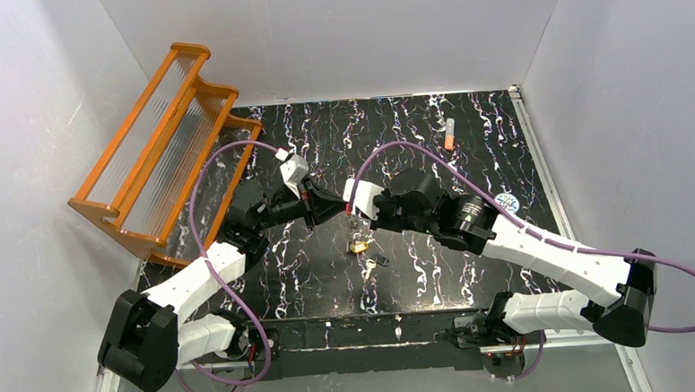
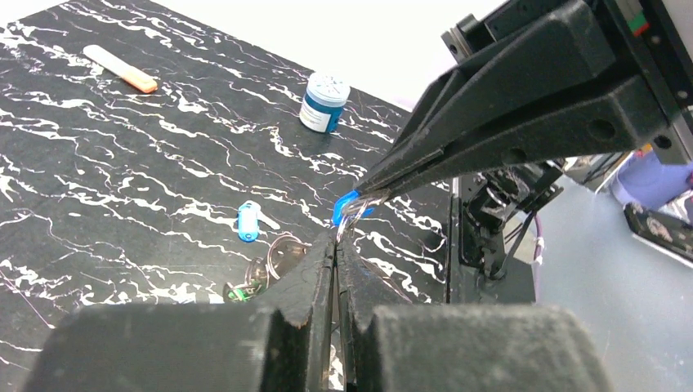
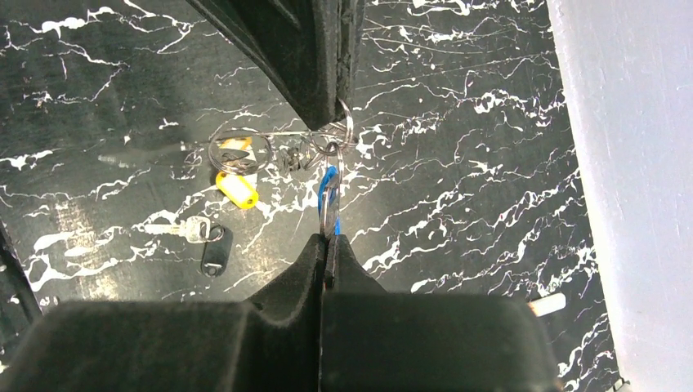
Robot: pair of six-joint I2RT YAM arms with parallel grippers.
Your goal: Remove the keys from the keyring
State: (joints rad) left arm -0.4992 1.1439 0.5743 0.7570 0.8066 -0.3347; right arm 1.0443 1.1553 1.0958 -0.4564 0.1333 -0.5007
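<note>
My two grippers meet tip to tip above the middle of the table. The left gripper is shut on the thin grey wire of the keyring. Facing it, the right gripper is shut on a blue-headed key and its small ring, also seen as the blue key. A yellow-tagged key and a green-headed key hang with silver rings below the grip. Another blue-tagged key and a silver key with a black tag lie on the table.
An orange rack stands at the back left. A blue-and-white jar sits at the right, behind the right arm. A small orange-and-white tube lies at the back right. White walls close in the black marbled table.
</note>
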